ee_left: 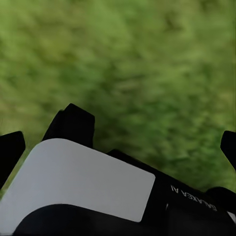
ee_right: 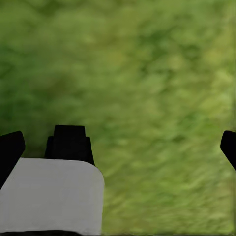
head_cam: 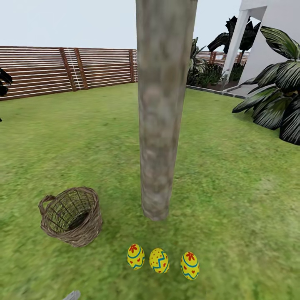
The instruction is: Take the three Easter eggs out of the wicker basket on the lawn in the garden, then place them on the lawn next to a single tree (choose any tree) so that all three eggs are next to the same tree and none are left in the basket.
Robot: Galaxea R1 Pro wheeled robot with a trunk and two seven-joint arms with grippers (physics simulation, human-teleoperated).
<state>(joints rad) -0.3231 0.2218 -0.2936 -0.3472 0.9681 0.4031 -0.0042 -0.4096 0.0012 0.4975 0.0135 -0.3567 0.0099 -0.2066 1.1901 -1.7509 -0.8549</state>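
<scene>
Three Easter eggs lie in a row on the lawn [head_cam: 233,200] just in front of the tree [head_cam: 160,125]: one [head_cam: 136,256], a second [head_cam: 159,260] and a third [head_cam: 189,265], all yellow with red and blue patterns. The wicker basket [head_cam: 71,216] stands left of the trunk, tipped slightly, with nothing visible inside. My left gripper [ee_left: 119,142] hangs open over bare grass, its dark fingertips [ee_left: 11,145] far apart. My right gripper [ee_right: 119,145] is also open above grass, holding nothing.
A brown slatted fence [head_cam: 62,68] closes the garden at the back. Broad-leaved palm-like plants [head_cam: 277,96] and a white house [head_cam: 266,37] stand at the right. A grey bit of my arm [head_cam: 71,296] pokes in at the bottom edge.
</scene>
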